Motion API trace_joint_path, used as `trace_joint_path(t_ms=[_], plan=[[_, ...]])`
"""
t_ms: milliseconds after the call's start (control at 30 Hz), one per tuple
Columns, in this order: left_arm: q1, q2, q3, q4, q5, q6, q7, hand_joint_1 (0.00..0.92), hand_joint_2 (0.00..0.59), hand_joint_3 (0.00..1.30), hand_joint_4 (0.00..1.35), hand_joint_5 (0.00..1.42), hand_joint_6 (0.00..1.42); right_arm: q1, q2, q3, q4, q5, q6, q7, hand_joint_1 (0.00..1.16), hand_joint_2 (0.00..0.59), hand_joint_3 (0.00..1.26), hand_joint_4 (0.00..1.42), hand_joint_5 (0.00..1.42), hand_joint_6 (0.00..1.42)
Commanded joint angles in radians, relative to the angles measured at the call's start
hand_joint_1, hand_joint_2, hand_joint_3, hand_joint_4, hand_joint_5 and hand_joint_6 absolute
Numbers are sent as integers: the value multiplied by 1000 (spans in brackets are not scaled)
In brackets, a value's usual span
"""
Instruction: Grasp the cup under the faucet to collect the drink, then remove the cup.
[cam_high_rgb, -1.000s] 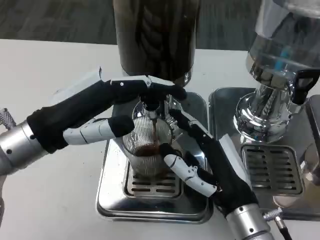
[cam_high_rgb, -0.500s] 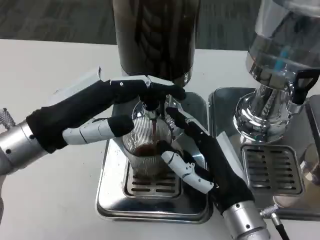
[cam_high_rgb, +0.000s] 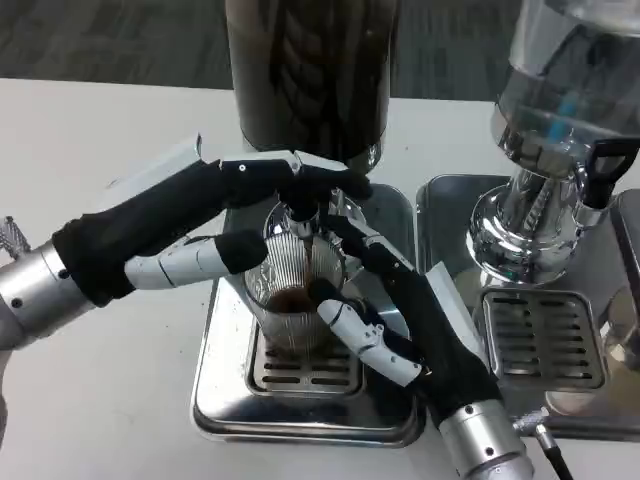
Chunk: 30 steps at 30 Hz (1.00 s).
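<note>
Across the white tabletop stand two drink dispensers: a dark cylindrical one at the centre back and a clear-tanked chrome one to the right, each over its own shiny steel drip tray. On the nearer tray sits one ribbed clear glass cup, directly under the small chrome faucet, with a little dark drink in its bottom. The left hand reaches in from the left, its upper fingers stretched over the faucet and its lower finger held in the air above the cup's left rim. The right hand comes up from below right, fingers wrapped against the cup's right and front wall, grasping the cup.
</note>
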Motion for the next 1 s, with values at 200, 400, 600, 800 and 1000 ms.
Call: trace_joint_path(t_ms=[200,400,600,800,1000], plan=[[46,6,42,1,13,-23,46,0,98,327,237,170,254,-8,2,-7,13,5,-16,0,368,257,188,141,144,108],[79,-2,101,9,13,-51,118,0,103,331,242,170,268,-16,3,-8,31,7,-23,0,367,257,188,140,144,106],[101,-2,148,5,7,-55,162,0,107,331,239,178,284,-24,5,-10,46,3,-32,-8,366,257,185,134,138,99],[125,1,175,-4,0,-46,181,0,114,338,254,195,288,-26,9,-13,57,15,-39,3,366,256,170,120,124,84],[159,4,208,9,-4,-36,201,0,124,355,268,205,307,-29,6,-6,52,8,-32,13,357,242,142,90,102,64]])
